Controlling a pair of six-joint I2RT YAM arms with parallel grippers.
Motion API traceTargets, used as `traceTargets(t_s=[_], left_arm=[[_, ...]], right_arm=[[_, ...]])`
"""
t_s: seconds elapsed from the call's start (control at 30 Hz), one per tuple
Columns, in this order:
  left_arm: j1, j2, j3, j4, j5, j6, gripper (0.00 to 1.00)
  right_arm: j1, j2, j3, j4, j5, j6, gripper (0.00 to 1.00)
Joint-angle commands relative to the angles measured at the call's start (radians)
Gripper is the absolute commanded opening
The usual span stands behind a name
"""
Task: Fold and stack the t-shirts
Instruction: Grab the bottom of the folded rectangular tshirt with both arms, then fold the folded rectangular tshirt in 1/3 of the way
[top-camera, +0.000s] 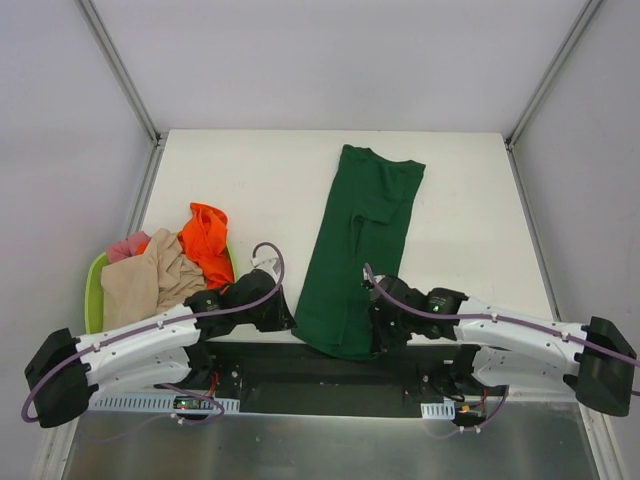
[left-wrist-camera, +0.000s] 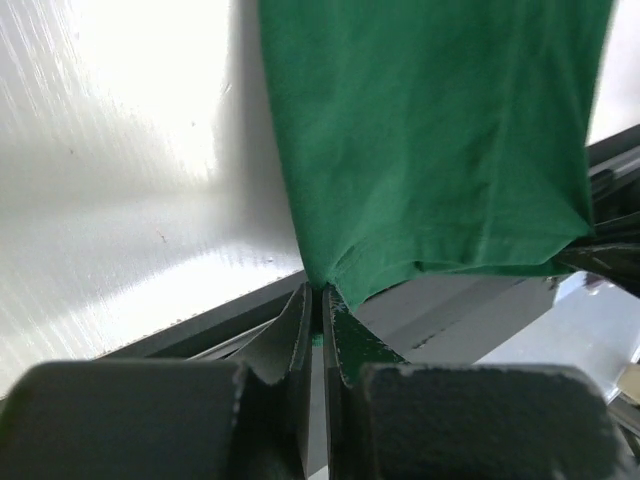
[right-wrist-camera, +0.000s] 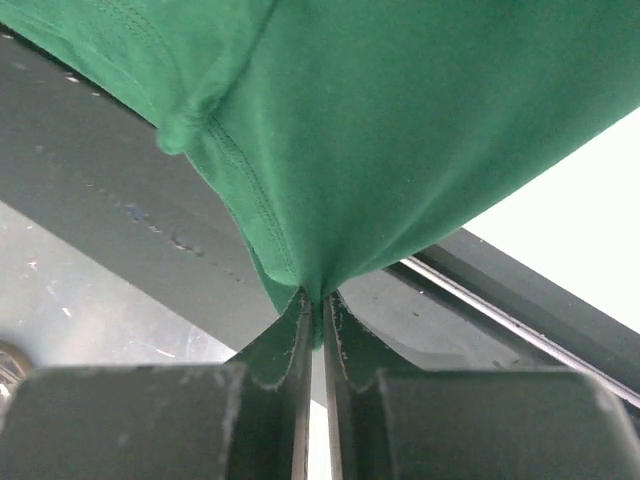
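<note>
The dark green t-shirt (top-camera: 360, 240) lies lengthwise on the white table, folded into a long strip, its near end hanging over the front edge. My left gripper (top-camera: 285, 318) is shut on the strip's near left corner; in the left wrist view the cloth (left-wrist-camera: 430, 140) is pinched between the fingertips (left-wrist-camera: 320, 300). My right gripper (top-camera: 378, 335) is shut on the near right corner; the right wrist view shows the hem (right-wrist-camera: 400, 130) bunched in the jaws. Orange (top-camera: 207, 240), beige (top-camera: 150, 280) and pink (top-camera: 125, 246) t-shirts are heaped at the left.
A lime-green plastic basket (top-camera: 94, 295) holds the heap at the table's left front. The black mounting rail (top-camera: 320, 365) runs along the front edge under the arms. The white table (top-camera: 240, 180) has metal frame posts at its far corners.
</note>
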Motion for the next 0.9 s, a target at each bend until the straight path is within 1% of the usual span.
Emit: traceTargets(t_s=[0.0,0.1,0.23,0.3,0.37,0.53,0.73,0.87], left_arm=[[-0.006,-0.068,0.106,-0.066,-0.127,0.049,0.0],[-0.006,0.005,0.213,-0.065,-0.176,0.125,0.0],[0.001,0.151,0.371,-0.065,-0.263,0.202,0.0],[0.015,0.226,0.449,-0.066,-0.332,0.221,0.0],[0.035,0.31,0.529,-0.062,-0.359,0.242,0.0],[0.089,0.499,0.73,-0.062,-0.366,0.316,0.0],[0.129,0.637,0.876,-0.063,-0.454,0.366,0.0],[0.167,0.731,0.957,-0.063,-0.429,0.403,0.0]], right_arm=[[-0.018,-0.026,0.112,-0.1,0.011,-0.054,0.07],[-0.061,-0.002,0.192,-0.149,0.052,-0.1,0.07],[-0.179,0.028,0.286,-0.214,0.144,-0.156,0.06],[-0.231,0.031,0.319,-0.215,0.22,-0.178,0.06],[-0.273,0.032,0.347,-0.186,0.265,-0.193,0.07],[-0.383,0.067,0.387,-0.065,0.255,-0.255,0.07],[-0.509,0.155,0.445,-0.037,0.278,-0.279,0.07],[-0.585,0.222,0.474,-0.002,0.253,-0.301,0.07]])
